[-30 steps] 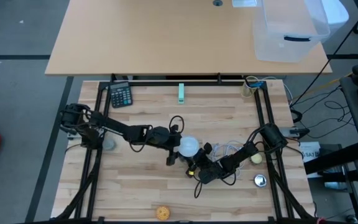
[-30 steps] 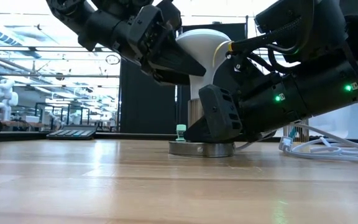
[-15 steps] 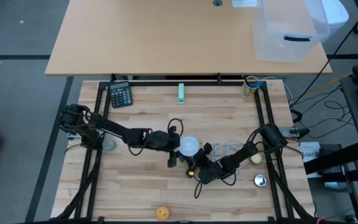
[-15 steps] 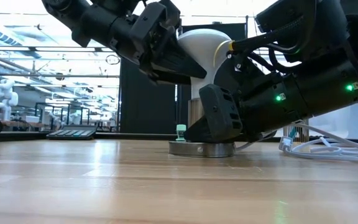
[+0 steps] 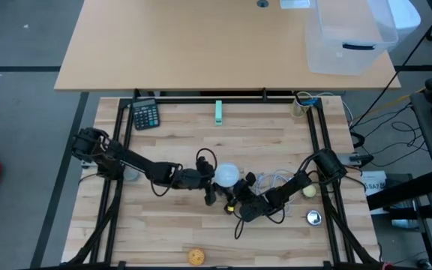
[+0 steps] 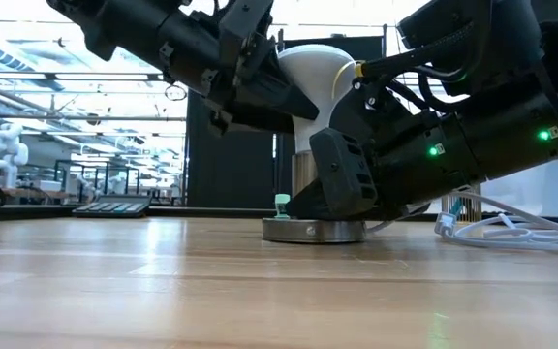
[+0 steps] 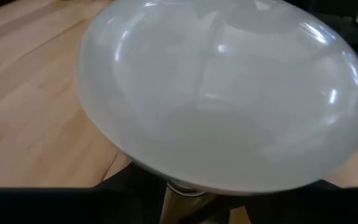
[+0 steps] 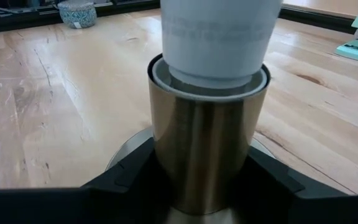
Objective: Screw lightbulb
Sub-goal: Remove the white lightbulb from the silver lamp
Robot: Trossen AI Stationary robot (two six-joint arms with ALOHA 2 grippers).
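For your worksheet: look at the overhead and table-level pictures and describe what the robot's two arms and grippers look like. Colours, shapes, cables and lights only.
Both arms are matte black, built of chunky rounded segments joined in a chain. The left gripper ends in flat, wedge-shaped dark fingers. The right gripper has a blocky black housing with two small green lights. Thin black cables loop off both arms.

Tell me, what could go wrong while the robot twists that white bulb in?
The left tool squeezes the lightbulb on its narrow neck; it might slip or crack the glass. The right tool holds the brass socket on its metal base; if that grip slips, the socket may turn too. The white cables nearby could snag.
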